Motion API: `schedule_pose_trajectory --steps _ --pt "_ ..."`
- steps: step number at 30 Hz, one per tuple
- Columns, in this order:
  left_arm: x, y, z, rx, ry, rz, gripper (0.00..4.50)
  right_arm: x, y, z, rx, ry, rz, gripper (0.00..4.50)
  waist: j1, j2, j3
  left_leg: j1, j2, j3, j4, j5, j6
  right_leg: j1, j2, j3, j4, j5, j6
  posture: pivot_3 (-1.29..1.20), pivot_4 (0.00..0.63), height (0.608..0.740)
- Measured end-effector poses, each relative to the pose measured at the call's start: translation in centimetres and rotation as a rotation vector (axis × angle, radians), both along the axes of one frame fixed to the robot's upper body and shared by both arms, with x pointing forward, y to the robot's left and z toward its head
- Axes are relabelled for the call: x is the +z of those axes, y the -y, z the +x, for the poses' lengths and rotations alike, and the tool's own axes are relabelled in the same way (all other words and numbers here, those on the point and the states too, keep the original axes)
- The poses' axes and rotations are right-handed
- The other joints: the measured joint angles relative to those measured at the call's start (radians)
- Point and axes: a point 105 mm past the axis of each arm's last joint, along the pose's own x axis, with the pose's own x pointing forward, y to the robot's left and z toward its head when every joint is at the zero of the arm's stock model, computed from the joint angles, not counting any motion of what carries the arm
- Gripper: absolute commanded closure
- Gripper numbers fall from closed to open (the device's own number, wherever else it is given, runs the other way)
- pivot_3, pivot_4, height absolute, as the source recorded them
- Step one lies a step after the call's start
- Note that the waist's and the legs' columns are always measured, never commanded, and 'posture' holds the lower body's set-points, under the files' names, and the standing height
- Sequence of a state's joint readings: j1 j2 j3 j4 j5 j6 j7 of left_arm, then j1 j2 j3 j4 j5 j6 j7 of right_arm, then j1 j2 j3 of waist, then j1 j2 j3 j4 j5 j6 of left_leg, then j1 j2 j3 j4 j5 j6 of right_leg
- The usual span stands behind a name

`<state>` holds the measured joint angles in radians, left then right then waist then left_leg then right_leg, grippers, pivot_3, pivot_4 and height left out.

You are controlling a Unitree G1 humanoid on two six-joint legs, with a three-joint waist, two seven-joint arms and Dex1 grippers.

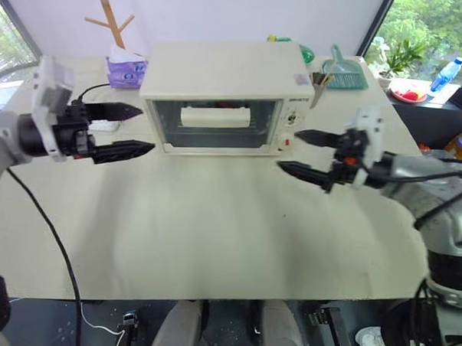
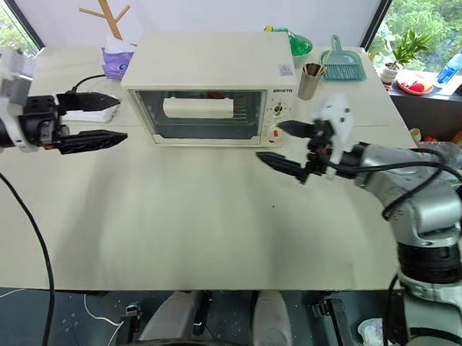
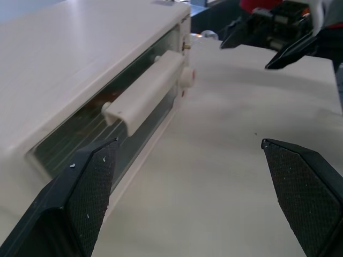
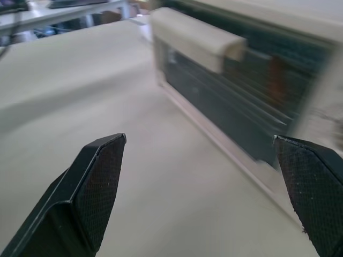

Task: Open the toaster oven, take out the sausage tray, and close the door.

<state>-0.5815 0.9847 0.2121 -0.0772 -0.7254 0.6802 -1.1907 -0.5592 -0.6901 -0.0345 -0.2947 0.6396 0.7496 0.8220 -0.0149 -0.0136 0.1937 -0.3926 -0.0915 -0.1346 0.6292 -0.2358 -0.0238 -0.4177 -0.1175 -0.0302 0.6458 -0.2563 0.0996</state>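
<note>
Taking the large cream-white boxy toaster oven (image 1: 223, 92) as the landmark, the scene runs from its left side to its right on a pale cream table (image 1: 213, 233).

Just to the left of the oven, a purple tissue box (image 1: 126, 69) stands by its rear left corner, with a white power strip (image 1: 103, 124) lying just in front of that box. The left gripper (image 1: 133, 130) hangs level just off the oven's front left corner, its two black fingers spread wide, one above the other, with nothing between them. Its tips point toward the oven without touching it.

The oven itself sits at the back middle of the table. Its clear glass door in a cream frame (image 1: 218, 125) is shut, and the long white bar handle (image 3: 147, 91) runs across the upper part of the pane. Behind the glass, something red and ribbed metal show dimly; the sausage tray cannot be made out clearly.

Just right of the oven's knob panel, the right gripper (image 1: 307, 153) hovers near the front right corner, jaws also spread wide and empty, tips aimed at the oven. Behind it, past the oven's rear right corner, stand a metal cup (image 1: 321, 86) and a teal dustpan (image 1: 344, 72).
</note>
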Motion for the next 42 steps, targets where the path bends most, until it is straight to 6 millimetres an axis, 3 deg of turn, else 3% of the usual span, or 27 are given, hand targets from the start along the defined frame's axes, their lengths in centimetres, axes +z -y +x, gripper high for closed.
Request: schedule_pose_trajectory --steps 3,9,14,19,27,42 --pt "-0.3 0.3 0.5 -0.005 -0.014 0.004 0.04 0.0 -2.2 0.6 0.026 0.008 0.006 0.0 -0.001 0.0 0.0 0.0 0.0 0.001 0.0 0.0 0.0 -0.001 0.0 0.0 0.0 0.0 0.0 0.0 0.15 0.74" --pt "-0.6 0.2 0.9 0.002 -0.021 0.0 0.04 -0.8 -4.4 2.8 0.025 -0.004 0.005 0.0 -0.001 -0.001 0.0 0.0 0.0 0.001 0.0 0.0 0.0 -0.001 0.001 0.0 0.0 0.0 0.001 0.0 0.15 0.74" --pt "-0.5 0.3 0.9 0.001 -0.015 0.001 0.04 -1.4 -5.2 4.9 0.003 -0.01 -0.009 0.0 -0.002 0.0 0.0 0.0 0.0 0.0 0.0 0.001 -0.001 -0.001 0.001 0.0 0.001 0.001 0.0 0.0 0.15 0.74" --pt "-0.7 0.3 0.8 0.004 -0.02 0.003 0.04 -1.4 -5.5 5.6 0.01 0.004 -0.018 0.0 -0.004 0.0 0.0 0.0 0.0 0.0 -0.001 0.001 -0.001 -0.002 0.001 0.001 0.002 0.001 0.0 0.0 0.15 0.74" --pt "-0.9 0.1 1.2 0.035 -0.023 -0.004 0.04 -0.3 -6.9 3.9 0.133 0.041 -0.003 0.0 -0.004 -0.001 0.0 0.0 0.0 0.0 0.0 0.001 -0.001 -0.002 0.001 0.001 0.002 0.001 0.0 0.0 0.15 0.74" --pt "0.1 1.2 3.3 0.028 -0.007 -0.058 0.04 -2.6 -6.9 1.1 0.139 0.025 0.021 0.0 -0.005 -0.001 0.0 0.0 0.0 0.001 -0.001 0.001 -0.001 -0.003 0.002 0.001 0.003 0.001 0.0 0.0 0.15 0.74"
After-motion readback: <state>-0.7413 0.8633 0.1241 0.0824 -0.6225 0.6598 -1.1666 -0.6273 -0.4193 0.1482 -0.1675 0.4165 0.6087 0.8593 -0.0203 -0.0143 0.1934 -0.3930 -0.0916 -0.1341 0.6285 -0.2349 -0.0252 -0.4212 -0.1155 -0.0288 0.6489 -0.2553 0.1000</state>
